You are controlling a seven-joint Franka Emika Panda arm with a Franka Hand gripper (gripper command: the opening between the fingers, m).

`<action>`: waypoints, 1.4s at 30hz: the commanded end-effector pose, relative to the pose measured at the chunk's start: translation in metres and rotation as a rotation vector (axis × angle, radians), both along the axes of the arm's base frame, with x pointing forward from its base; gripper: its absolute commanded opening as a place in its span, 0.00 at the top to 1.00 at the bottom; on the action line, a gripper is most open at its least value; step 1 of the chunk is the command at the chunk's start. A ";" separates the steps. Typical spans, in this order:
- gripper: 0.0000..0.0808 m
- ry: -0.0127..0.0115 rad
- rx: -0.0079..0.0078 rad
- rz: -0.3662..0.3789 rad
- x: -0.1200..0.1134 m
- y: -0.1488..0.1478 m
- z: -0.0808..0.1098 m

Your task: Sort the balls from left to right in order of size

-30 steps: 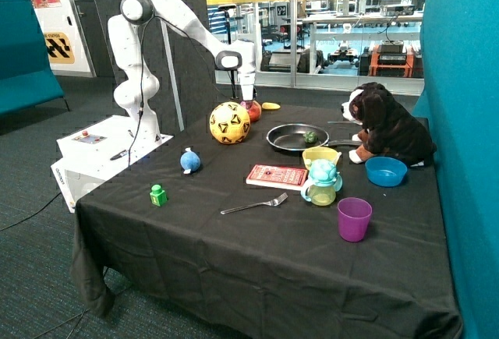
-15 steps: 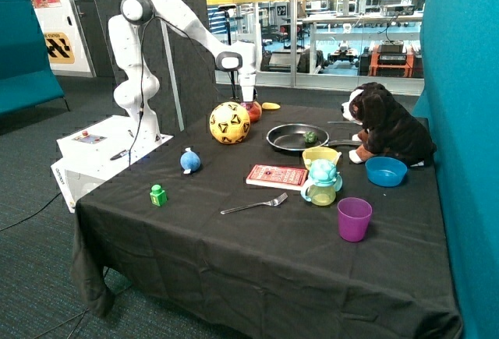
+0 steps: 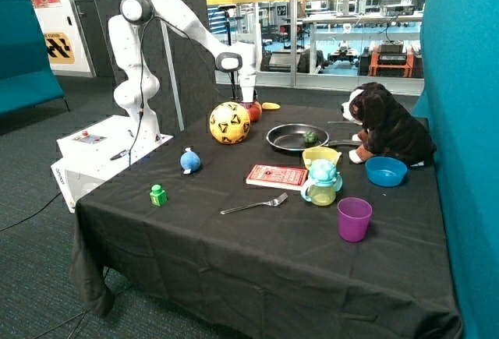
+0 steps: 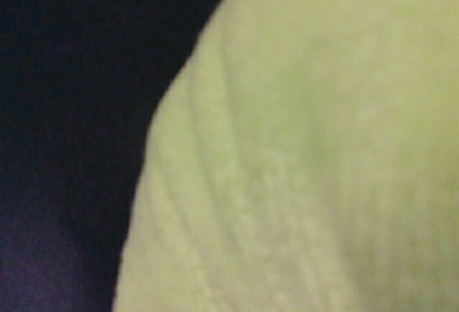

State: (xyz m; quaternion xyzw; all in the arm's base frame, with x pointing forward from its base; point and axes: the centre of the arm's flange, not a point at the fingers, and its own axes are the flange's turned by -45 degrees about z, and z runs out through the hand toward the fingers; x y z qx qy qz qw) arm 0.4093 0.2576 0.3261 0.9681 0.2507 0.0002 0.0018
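Outside view: gripper [image 3: 249, 103] is down on the pink-orange-yellow ball [image 3: 253, 111] at the table's [image 3: 234, 238] far edge, just behind the large yellow ball [image 3: 229, 122]; jaws' state can't be told. Small blue ball [image 3: 190, 160] sits nearer the front, well apart. Wrist view is filled by a yellowish surface.

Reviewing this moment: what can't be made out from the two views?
- Gripper: in the outside view it sits low at the pink-orange ball, too small to tell open from shut.
- Pink-orange ball: partly hidden behind the yellow football.
- Wrist view: only a pale yellow-green surface and dark cloth, too close to identify.
- Green item in the pan: too small to name.
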 end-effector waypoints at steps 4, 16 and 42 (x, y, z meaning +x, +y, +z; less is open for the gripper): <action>1.00 0.0014 0.0033 0.000 0.011 -0.012 0.026; 1.00 0.0014 0.0033 0.013 0.035 -0.028 0.066; 1.00 0.0014 0.0033 0.015 0.061 -0.053 0.179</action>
